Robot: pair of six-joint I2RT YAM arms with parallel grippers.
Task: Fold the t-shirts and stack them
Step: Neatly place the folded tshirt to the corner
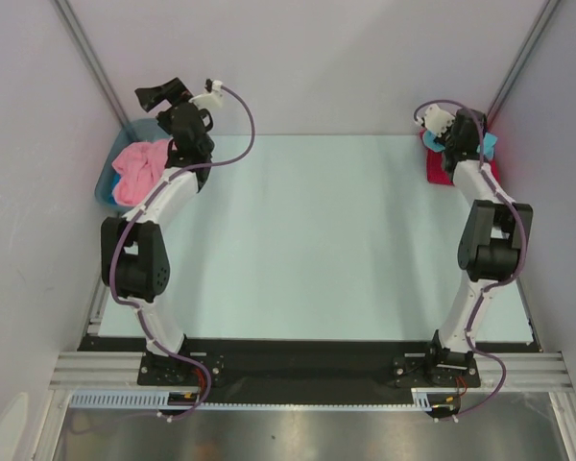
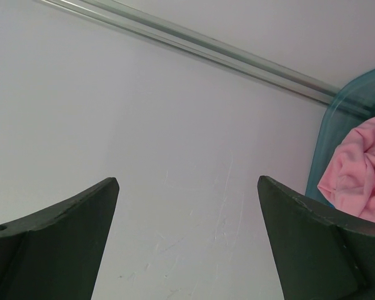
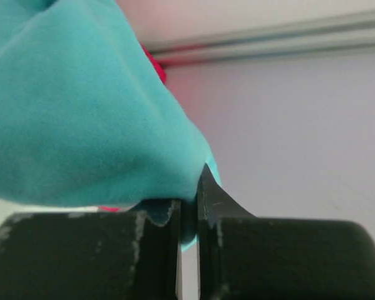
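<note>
1. The right pincer (image 3: 189, 206) is clamped on a pinch of the turquoise t-shirt (image 3: 81, 106). Its jaws are pressed almost together, with cloth bulging out above them and filling the upper left of the right wrist view.
2. In the top view this arm reaches to the upper right corner of the surface (image 1: 317, 240). The crimson t-shirt (image 1: 438, 169) lies there as a compact patch. A bit of turquoise shows beside the wrist, just above and to the right of the crimson.
3. The left pincer (image 2: 187, 182) stands wide apart and holds nothing. Its wrist view looks mostly at the bare wall (image 2: 144, 125).
4. The pink t-shirt (image 1: 139, 165) sits crumpled in the grey-blue tub (image 1: 106, 182) at the upper left of the top view, on the surface's upper left corner.
5. The key relation is that the pink bundle lies at the right edge of the left wrist view, off the pincer's line. In the top view it lies just below the pincer, partly under the forearm. The left arm is far nearer to it than the right.
6. The bundle shows no clear long axis, so I judge that the pincer must turn down and rightward toward the tub before any pinch is possible.
7. Task progress looks partial, since the pink shirt is not yet folded or stacked.
</note>
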